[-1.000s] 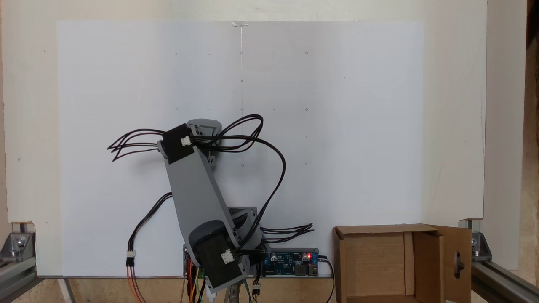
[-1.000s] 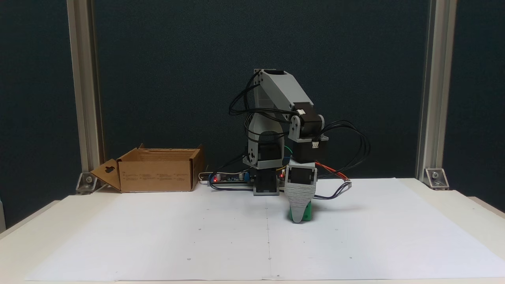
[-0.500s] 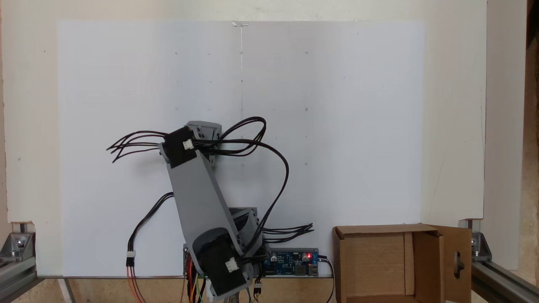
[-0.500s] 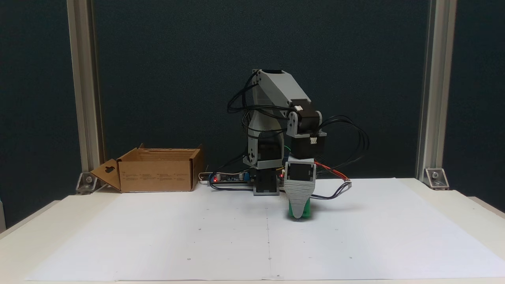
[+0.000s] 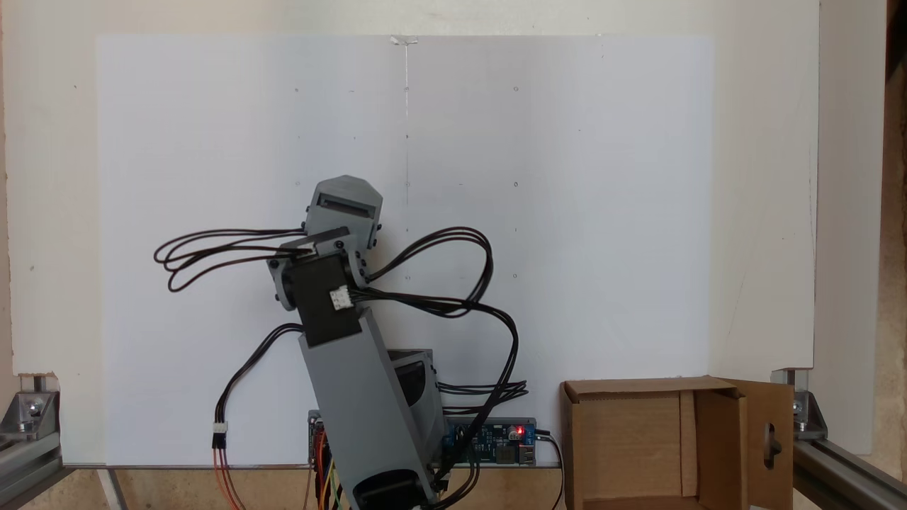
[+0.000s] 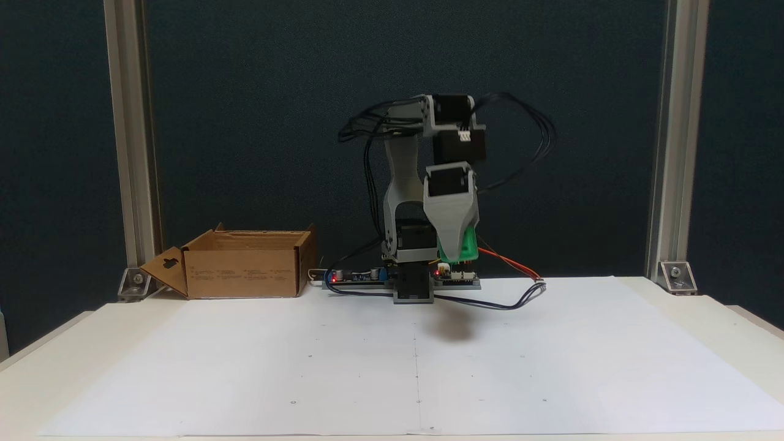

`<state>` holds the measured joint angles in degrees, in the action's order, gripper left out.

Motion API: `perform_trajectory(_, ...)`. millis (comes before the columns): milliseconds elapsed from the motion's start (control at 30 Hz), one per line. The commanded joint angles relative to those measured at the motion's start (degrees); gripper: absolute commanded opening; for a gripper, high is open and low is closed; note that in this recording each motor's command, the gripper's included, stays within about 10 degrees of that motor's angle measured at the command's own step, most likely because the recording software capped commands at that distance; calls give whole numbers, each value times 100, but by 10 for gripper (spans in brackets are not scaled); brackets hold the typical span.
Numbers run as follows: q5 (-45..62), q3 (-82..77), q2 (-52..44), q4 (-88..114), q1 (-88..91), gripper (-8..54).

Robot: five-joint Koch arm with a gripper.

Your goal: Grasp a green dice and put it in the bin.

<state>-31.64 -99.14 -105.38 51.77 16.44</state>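
Note:
In a fixed view from the front, the green dice (image 6: pixel 469 245) hangs well above the white paper, and only its right part shows behind the grey front jaw. My gripper (image 6: pixel 456 255) points down and is shut on it, leaving a soft shadow on the sheet below. In the fixed view from above, the arm's wrist (image 5: pixel 344 205) covers the dice. The bin, a brown cardboard box (image 6: pixel 245 272), stands open far to my right, beside the arm's base. From above, the cardboard box (image 5: pixel 652 439) lies at the lower right, its slotted flap folded outward.
A white paper sheet (image 6: pixel 392 361) covers the table. A controller board (image 6: pixel 361 279) with a red light sits beside the arm's base, with loose black cables (image 6: pixel 527 291) trailing onto the paper. Aluminium posts (image 6: pixel 670 153) stand at both back corners.
The gripper has risen from the paper with the green dice in it, from table level to well above the sheet. The arm has folded upward and its cables have swung up.

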Motion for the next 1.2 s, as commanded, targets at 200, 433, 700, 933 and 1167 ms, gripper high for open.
perform_trajectory(200,1837,1318,-158,782,-1951,116)
perform_trajectory(433,2962,1310,-299,1371,-4280,116)
perform_trajectory(700,4500,1327,-264,1266,-7444,116)
perform_trajectory(933,5432,1819,334,1266,-9677,116)
perform_trajectory(1167,5933,3681,2232,1318,-11487,116)
